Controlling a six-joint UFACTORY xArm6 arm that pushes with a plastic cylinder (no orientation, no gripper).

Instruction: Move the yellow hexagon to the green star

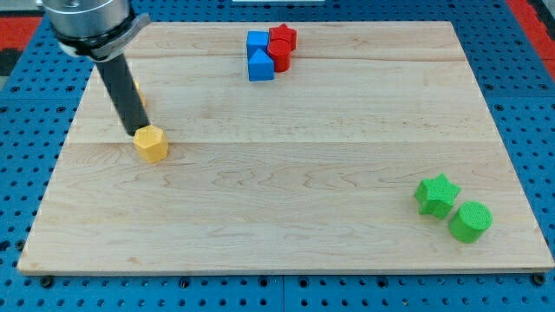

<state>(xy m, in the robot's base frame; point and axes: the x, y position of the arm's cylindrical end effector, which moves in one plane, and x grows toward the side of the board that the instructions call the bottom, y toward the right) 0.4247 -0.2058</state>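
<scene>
Resting at the upper-left edge of the yellow hexagonal plastic block (151,143), the dark rod's tip (140,132) appears to touch it; the arm has no fingers to open or close. The pale wooden counter (286,173) carries everything. Far toward the view's lower right of the tip sits the green plastic star block (436,195), touching a green cylinder block (470,221). Toward the view's upper right cluster a blue cube (257,41), a blue triangular block (260,66), a red star block (282,35) and a red cylinder block (279,57). Another yellow block (138,94) peeks from behind the rod.
</scene>
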